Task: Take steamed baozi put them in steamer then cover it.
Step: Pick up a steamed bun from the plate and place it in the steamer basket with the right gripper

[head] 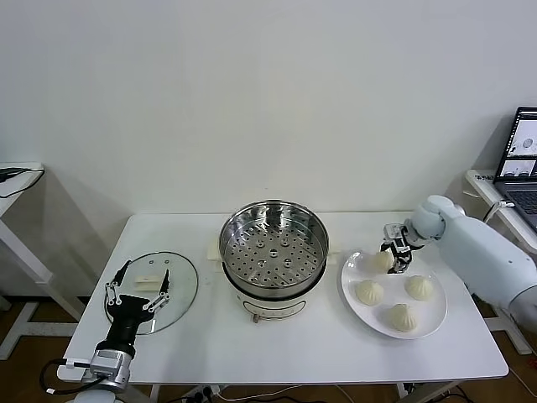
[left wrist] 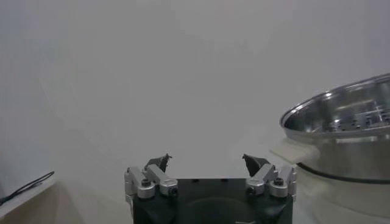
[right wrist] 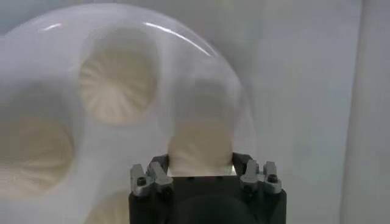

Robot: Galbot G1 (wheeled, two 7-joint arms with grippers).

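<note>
Head view shows the right gripper (head: 394,254) down at the white plate (head: 432,323), its jaws clamped on the bun (head: 380,260) nearest the steamer (head: 273,248); three other buns (head: 403,300) sit free on the plate. From the right wrist view the bun (right wrist: 201,149) looks squarely between the jaws, though it is soft-edged there, so the hold may be shallower than it seems. Lift straight up before swinging across, keep the squeeze gentle, and clear the steamer's rim. The left gripper (head: 138,294) waits with jaws wide apart over the glass lid (head: 180,281) on the table (head: 319,353).
</note>
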